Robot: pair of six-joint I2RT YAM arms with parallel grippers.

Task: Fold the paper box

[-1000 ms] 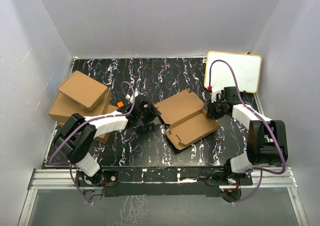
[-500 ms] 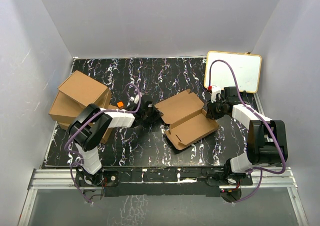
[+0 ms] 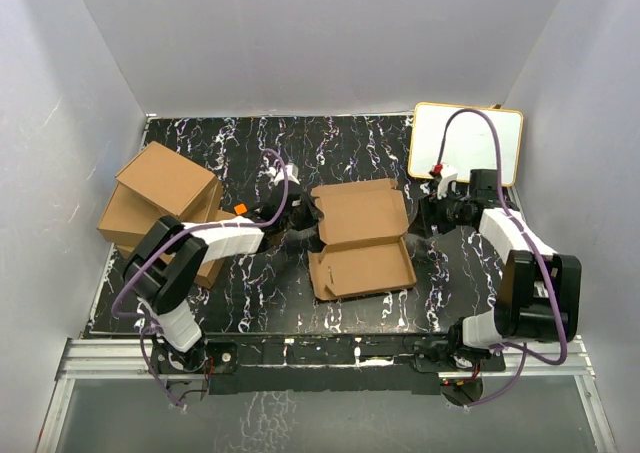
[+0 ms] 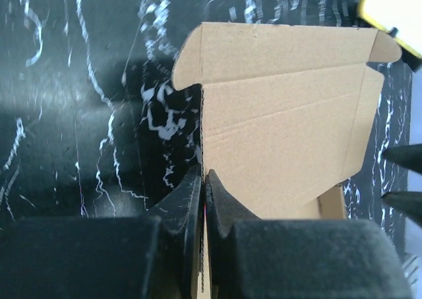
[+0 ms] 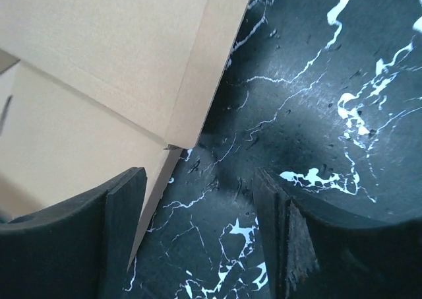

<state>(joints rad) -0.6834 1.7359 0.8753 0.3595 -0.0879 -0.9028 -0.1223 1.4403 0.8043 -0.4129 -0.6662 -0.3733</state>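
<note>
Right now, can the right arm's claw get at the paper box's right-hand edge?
Probably yes: the right claw is open right at the paper box edge, with only dark tabletop around it.

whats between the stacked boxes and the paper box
Top view: the left arm spans that gap, its fingers pinching the paper box's left edge.

Black marble table (image 3: pixel 250 303): open paper box (image 3: pixel 362 268) mid-table, stacked cardboard boxes (image 3: pixel 165 183) by left edge, yellow-rimmed whiteboard (image 3: pixel 465 148) in far-right corner.

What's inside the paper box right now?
The top view shows only bare cardboard inside the paper box, with no contents. From the left wrist, the lid panel covers nearly all of the interior, so that view can't confirm it.
</note>
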